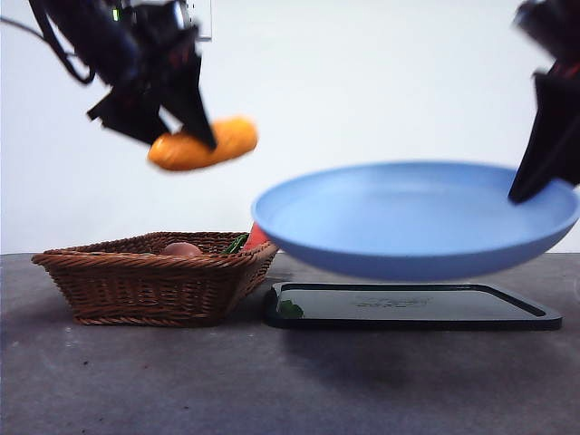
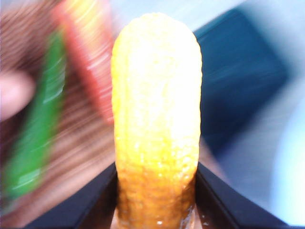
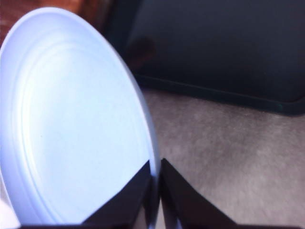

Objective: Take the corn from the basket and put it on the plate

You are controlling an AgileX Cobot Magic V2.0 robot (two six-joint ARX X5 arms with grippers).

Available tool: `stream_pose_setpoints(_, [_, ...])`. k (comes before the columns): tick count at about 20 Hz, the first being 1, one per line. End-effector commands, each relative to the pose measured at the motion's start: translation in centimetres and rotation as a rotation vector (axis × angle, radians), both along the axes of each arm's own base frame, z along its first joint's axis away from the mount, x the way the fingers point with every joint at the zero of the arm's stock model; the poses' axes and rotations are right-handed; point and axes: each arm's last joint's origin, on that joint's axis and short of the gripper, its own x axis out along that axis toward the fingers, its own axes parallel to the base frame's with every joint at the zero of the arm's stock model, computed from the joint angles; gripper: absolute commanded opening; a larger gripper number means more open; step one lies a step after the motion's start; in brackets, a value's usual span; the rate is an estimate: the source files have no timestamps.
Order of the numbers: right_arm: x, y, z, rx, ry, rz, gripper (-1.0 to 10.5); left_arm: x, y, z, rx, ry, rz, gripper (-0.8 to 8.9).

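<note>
- Two grippers are at work above a grey table.
- Left gripper [image 1: 186,127] pinches the corn [image 1: 204,143] between its jaws, high above the basket [image 1: 154,276] on the left.
- Right gripper [image 3: 156,179] is clamped on the rim of the plate [image 1: 417,222], holding it in the air over a black tray [image 1: 412,305] on the right.
- To do this well, I would carry the corn rightward over the plate's middle, lower it close, then let go while the plate is held level.

Your right tool [image 3: 156,191] has its two black jaws pinched on the rim of the light-blue plate [image 3: 81,133], which is held in the air ahead of it. Beyond lie the grey table [image 3: 228,157] and the black tray [image 3: 214,47].
</note>
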Motion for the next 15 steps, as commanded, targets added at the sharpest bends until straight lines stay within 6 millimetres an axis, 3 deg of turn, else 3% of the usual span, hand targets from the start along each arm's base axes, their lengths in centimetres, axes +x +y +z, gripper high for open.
stream_pose_setpoints(1, [1.7, 0.5, -1.0, 0.044, 0.047, -0.019, 0.0, -0.5, -1.5, 0.5, -0.127, 0.05, -0.119, 1.8])
stream_pose_setpoints(4, [3.2, 1.0, -2.2, 0.105, 0.081, -0.027, 0.0, -1.5, -4.1, -0.2, -0.131, 0.071, -0.234, 1.8])
stream_pose_setpoints(9, [3.9, 1.2, -2.3, 0.138, 0.069, -0.032, 0.0, -2.1, -8.5, -4.1, -0.033, 0.137, -0.378, 1.8])
stream_pose_setpoints(12, [4.1, 0.7, -2.0, 0.141, 0.066, -0.048, 0.0, -2.3, -10.0, -6.4, 0.011, 0.197, -0.42, 1.8])
stream_pose_setpoints(15, [4.2, 0.6, -2.0, 0.141, 0.064, -0.05, 0.0, -2.5, -10.5, -7.4, 0.031, 0.228, -0.441, 1.83])
